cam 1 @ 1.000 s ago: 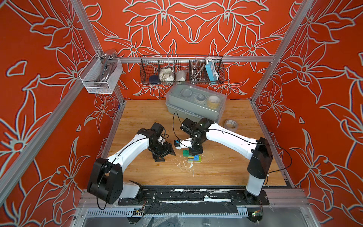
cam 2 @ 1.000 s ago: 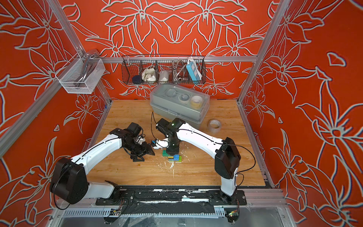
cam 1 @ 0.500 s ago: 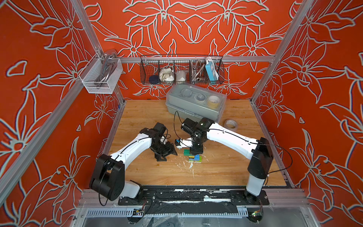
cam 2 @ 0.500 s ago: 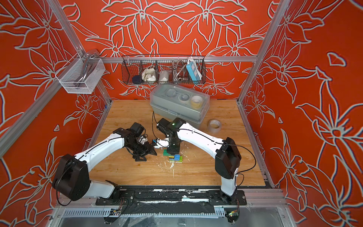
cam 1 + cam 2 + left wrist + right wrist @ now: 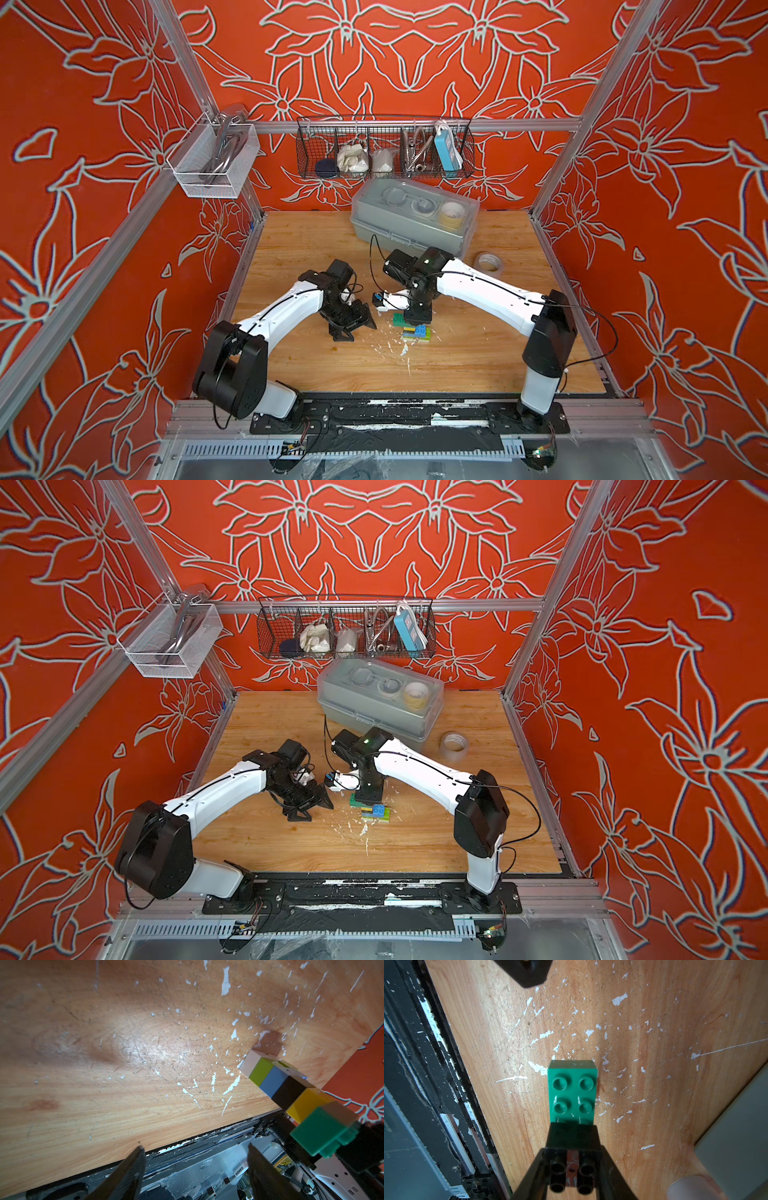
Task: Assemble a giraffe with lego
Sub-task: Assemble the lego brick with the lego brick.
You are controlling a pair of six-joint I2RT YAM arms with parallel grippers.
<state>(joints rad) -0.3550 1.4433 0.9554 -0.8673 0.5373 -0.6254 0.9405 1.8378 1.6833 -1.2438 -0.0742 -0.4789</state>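
Observation:
The giraffe (image 5: pixel 417 331) stands on the wooden table (image 5: pixel 478 357) in both top views, a stack of lego bricks. The left wrist view shows the giraffe (image 5: pixel 276 1082) from white at the base through lime, blue, black and yellow to the dark green brick (image 5: pixel 320 1132). My right gripper (image 5: pixel 573 1153) is shut on the black brick (image 5: pixel 573 1138), which sits on the rear studs of the dark green brick (image 5: pixel 572 1088). From above, the right gripper (image 5: pixel 417 318) points down over the stack. The left gripper (image 5: pixel 360 328) hangs open and holds nothing, a short way left of the figure; its fingers (image 5: pixel 133 1167) frame the table's front edge.
A grey lidded box (image 5: pixel 415 220) stands at the back, right behind my right arm. A tape roll (image 5: pixel 489 262) lies to its right. A wire basket (image 5: pixel 384 149) hangs on the back wall and a white mesh basket (image 5: pixel 212 164) on the left wall. White flecks (image 5: pixel 401 351) dot the wood.
My left gripper has drifted slightly right, towards the giraffe, still open. The right gripper and the stack have shifted slightly right.

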